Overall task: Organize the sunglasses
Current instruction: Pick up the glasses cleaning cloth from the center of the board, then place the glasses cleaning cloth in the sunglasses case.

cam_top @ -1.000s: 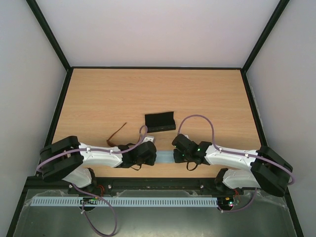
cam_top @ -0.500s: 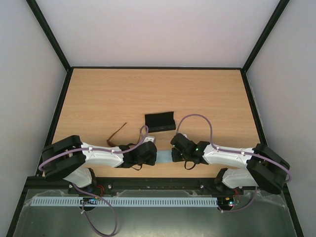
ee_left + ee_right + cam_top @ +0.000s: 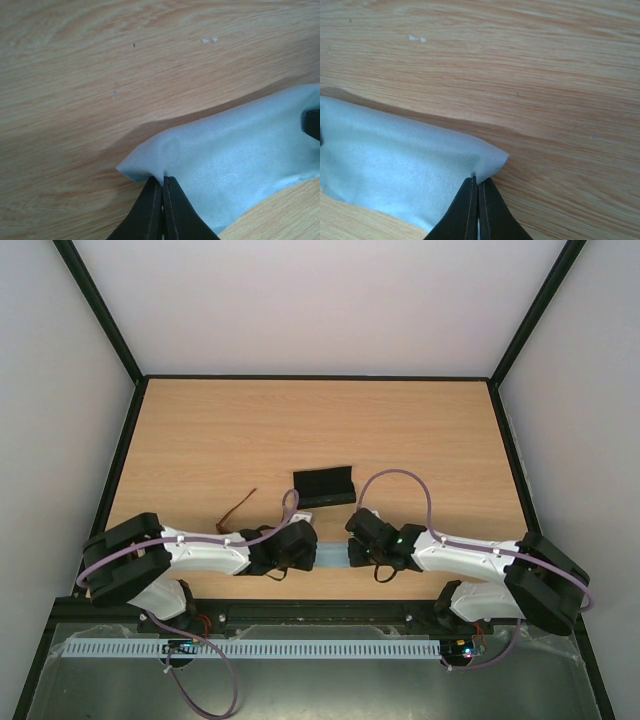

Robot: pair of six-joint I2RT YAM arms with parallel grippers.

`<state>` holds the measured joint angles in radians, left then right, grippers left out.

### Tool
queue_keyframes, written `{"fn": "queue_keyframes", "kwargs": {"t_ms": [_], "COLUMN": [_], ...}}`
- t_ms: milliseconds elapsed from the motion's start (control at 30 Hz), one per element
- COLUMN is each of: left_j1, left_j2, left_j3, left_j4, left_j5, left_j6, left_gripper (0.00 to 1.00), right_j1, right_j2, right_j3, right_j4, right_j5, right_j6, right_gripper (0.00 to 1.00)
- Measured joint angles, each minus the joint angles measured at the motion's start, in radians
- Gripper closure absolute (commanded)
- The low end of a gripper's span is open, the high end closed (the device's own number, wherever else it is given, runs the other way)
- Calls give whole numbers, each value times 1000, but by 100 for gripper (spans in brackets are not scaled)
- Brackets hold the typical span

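Jaws have shut on the seemingly raised cloth [image 3: 240,150]

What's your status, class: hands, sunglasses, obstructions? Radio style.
Left hand shut on blue cloth corner; right hand shut on opposite corner. Sunglasses on table, ungripped, partly under left arm.

The left arm [image 3: 205,555] and right arm [image 3: 460,558] are built alike: white middle links between bulky black joint housings. A thin mauve cable [image 3: 400,478] runs along each. A small green light [image 3: 401,536] glows on the right wrist. The left gripper [image 3: 162,178] and right gripper [image 3: 476,179] have slim black fingers [image 3: 176,216] tapering to points.
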<state>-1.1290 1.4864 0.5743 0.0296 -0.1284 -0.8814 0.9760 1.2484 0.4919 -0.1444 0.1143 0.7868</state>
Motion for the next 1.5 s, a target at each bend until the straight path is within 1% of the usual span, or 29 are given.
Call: {"fn": "queue_keyframes", "kwargs": {"t_ms": [400, 700, 867, 1033, 1167, 1367, 1500], "left_j1": [57, 148, 211, 269, 299, 320, 333], "left_j2": [-6, -26, -23, 8, 54, 138, 167], "left_j3": [106, 230, 312, 380, 403, 418, 424], "left_j4": [-73, -150, -180, -196, -202, -202, -201], "left_j5": [-3, -7, -7, -7, -7, -5, -3], "left_j6": [58, 120, 158, 187, 201, 213, 219], "left_gripper": [97, 98, 97, 97, 98, 98, 98], "right_j1": [-16, -130, -206, -266, -297, -329, -349], "right_j2": [38, 64, 127, 204, 268, 357, 404], "right_j3": [142, 265, 381, 463, 502, 530, 554], "right_j4": [-41, -82, -101, -105, -105, -103, -101], "right_j5": [24, 13, -16, -50, -77, -114, -127], "right_j6": [-48, -134, -192, -239, -268, -296, -312], "right_gripper": [99, 99, 99, 99, 99, 99, 99]}}
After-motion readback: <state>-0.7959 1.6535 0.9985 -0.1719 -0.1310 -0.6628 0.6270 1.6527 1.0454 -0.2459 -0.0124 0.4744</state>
